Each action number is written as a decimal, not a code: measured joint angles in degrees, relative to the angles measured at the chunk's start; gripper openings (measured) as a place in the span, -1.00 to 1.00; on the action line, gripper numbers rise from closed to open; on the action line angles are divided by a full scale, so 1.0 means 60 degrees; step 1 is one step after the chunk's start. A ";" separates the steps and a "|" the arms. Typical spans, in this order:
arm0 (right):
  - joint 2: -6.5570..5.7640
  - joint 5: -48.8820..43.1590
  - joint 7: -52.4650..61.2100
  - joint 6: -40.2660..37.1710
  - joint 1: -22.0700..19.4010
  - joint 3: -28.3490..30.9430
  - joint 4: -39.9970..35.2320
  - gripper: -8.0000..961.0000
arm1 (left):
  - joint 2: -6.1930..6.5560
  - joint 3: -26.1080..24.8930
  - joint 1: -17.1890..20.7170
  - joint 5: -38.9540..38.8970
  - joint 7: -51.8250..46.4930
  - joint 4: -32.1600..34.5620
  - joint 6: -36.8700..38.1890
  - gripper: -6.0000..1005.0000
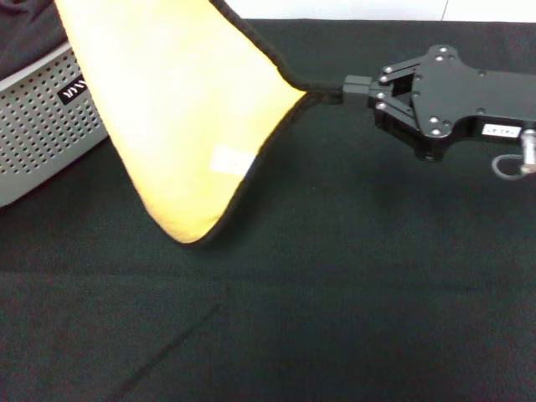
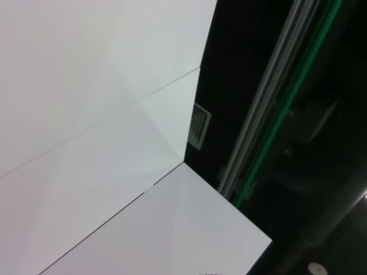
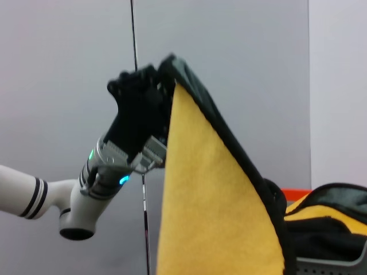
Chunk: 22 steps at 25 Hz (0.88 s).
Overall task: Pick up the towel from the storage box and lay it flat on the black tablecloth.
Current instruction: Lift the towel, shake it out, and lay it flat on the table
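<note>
The yellow-orange towel [image 1: 176, 109] with black edging hangs spread in the air above the black tablecloth [image 1: 352, 301], its white label [image 1: 230, 161] facing me. My right gripper [image 1: 345, 86] is shut on the towel's right corner, at mid-height. My left gripper [image 3: 157, 86] is out of the head view; the right wrist view shows it shut on the towel's [image 3: 212, 206] upper corner, high up. The towel's lowest tip hangs just above the cloth. The grey perforated storage box [image 1: 42, 134] stands at the far left.
Dark fabric [image 1: 25, 33] lies in the box; the right wrist view shows more yellow and black cloth [image 3: 327, 220] heaped there. The left wrist view shows white ceiling panels [image 2: 103, 114] beside a dark stretch with grey and green rails.
</note>
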 joint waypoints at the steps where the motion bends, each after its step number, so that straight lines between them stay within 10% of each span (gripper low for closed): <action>1: -0.0001 0.0000 0.0074 0.0043 -0.0133 0.0018 -0.0205 -0.98 | 0.0004 -0.0004 0.0044 0.0076 0.0073 -0.0036 -0.0002 -0.91; 22: -0.0014 0.0118 0.1637 0.2433 -0.2826 0.1663 -0.4214 -0.97 | 0.0072 -0.0671 0.1382 0.2548 -0.0235 -0.0377 0.0431 -0.91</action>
